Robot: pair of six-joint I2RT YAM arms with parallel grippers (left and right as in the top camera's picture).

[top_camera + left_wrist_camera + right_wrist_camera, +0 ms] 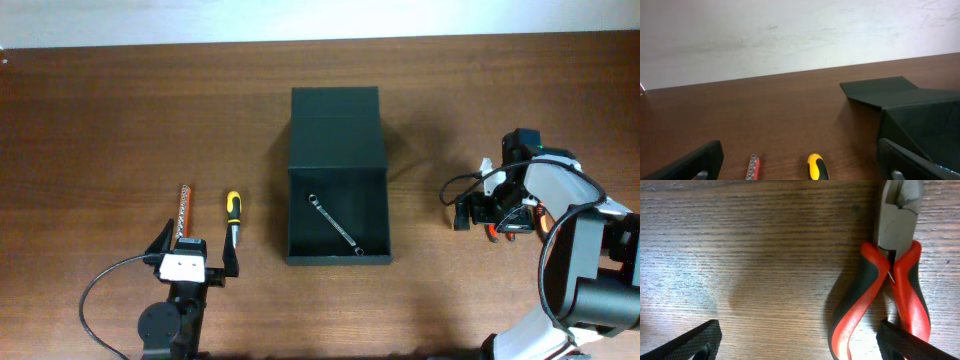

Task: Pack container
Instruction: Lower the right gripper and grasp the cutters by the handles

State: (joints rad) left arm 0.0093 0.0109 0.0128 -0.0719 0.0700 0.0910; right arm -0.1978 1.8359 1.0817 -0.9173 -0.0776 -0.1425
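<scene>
While the container point(337, 125) is sitting open at centre, wrench point(335, 225) lying inside, left fingers point(695, 162) are gaping wide near the screwdriver point(232, 215); right fingers point(690, 342) are gaping wide too, hovering over pliers point(890, 280) at the right.

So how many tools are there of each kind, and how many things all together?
wrench: 1, inside the box
screwdriver: 1
bit holder: 1
pliers: 1
other tool by the pliers: 1
box: 1
Total: 6 things, 5 of them tools
</scene>
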